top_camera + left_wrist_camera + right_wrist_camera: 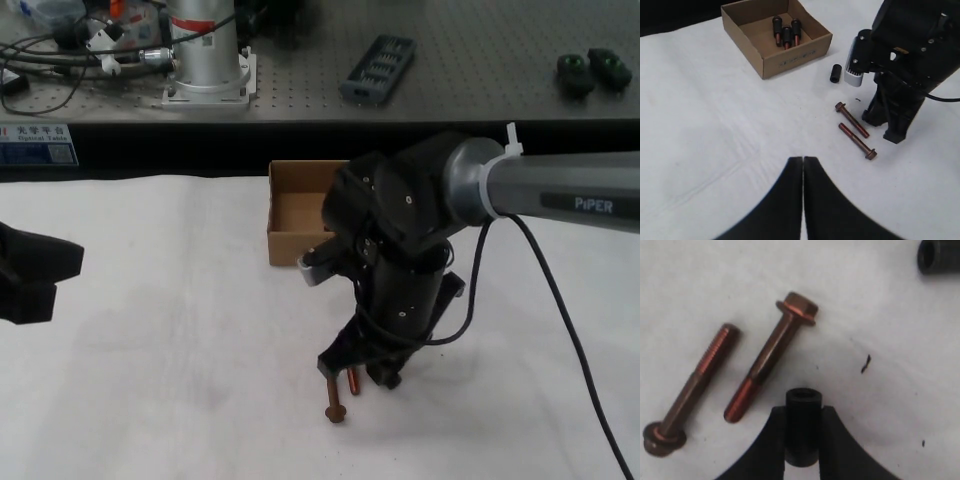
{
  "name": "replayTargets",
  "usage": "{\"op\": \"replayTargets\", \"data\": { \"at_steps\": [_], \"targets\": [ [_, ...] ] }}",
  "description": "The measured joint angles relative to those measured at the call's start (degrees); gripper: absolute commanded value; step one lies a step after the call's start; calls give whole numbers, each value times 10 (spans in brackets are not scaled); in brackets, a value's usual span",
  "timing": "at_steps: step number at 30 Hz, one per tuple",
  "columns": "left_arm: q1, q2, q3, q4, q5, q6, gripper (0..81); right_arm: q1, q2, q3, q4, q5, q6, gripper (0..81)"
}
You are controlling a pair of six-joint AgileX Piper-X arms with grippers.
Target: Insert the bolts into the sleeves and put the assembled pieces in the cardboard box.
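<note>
My right gripper (802, 440) is shut on a black sleeve (803, 426), held just above the white cloth. Two copper bolts lie loose beside it: one (771, 356) close to the fingers, the other (690, 392) a little farther out. In the high view the right gripper (356, 382) points down over those bolts (336, 402), in front of the cardboard box (290, 246). Another black sleeve (835, 73) lies on the cloth between the box (790, 57) and the right arm. Three assembled pieces (786, 33) rest in the box. My left gripper (803, 172) is shut and holds nothing, hovering at the left.
White cloth (160, 340) covers the bench. Behind it, a perforated metal table carries a silver post (205, 50), cables, a dark tray (378, 66) and two black parts (594, 70). The right arm's cable (560, 310) hangs over the cloth at the right.
</note>
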Motion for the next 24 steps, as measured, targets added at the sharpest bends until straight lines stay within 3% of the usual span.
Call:
{"op": "replayTargets", "data": {
  "at_steps": [6, 8, 11, 16, 24],
  "targets": [
    [-7, 35, 0, -47, 0, -77, 7, 0, -74, 2, 43, 1, -12, 28],
    [-34, 56, 0, -73, -4, -91, 7, 0, -99, 2, 51, 1, -17, 28],
    [-129, 93, 0, -108, -51, -121, 7, -6, -134, 2, 66, 1, -21, 28],
    [-202, 133, 0, -141, -126, -186, 6, -28, -178, 2, 95, 1, -37, 28],
    [-292, 219, -11, -182, -202, -292, 6, -106, -287, 58, 109, 1, -44, 28]
  ]
}}
